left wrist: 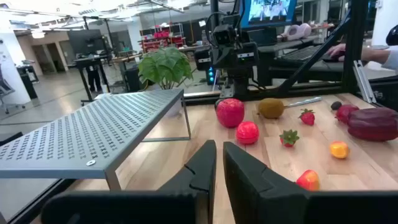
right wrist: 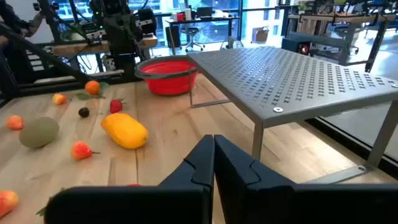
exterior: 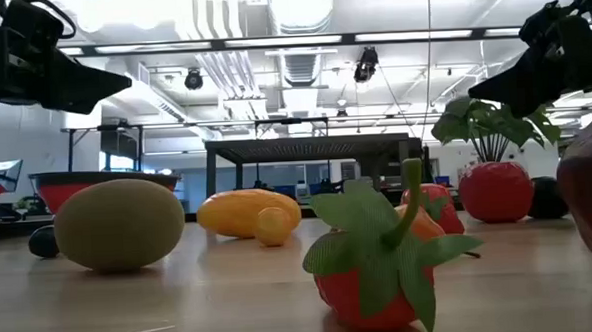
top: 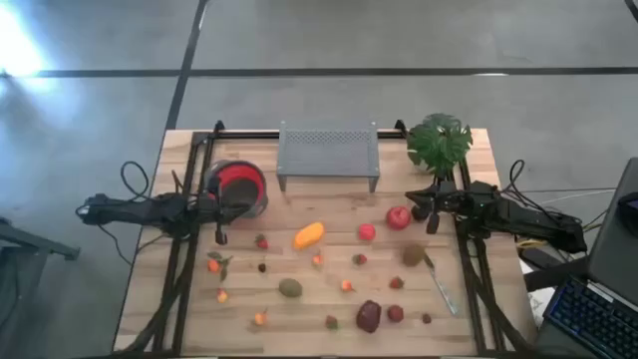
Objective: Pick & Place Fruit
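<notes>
The fruit (top: 310, 235) lay scattered over the front half of the wooden tabletop (top: 329, 209), an elongated orange piece near the middle, a red apple (top: 398, 216) toward the right and a dark maroon piece (top: 368, 315) near the front edge. The left claw (top: 220, 235) hovered beside the red-lined bowl (top: 237, 186) with its fingers together and empty. The right claw (top: 431, 221) hung near the red apple, below the potted plant (top: 439, 142), likewise pressed together on nothing.

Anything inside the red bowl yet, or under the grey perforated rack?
The red bowl shows only its red lining from above, no fruit. Under the rack the wrist views show bare wood; the high view's rack top hides that spot.
</notes>
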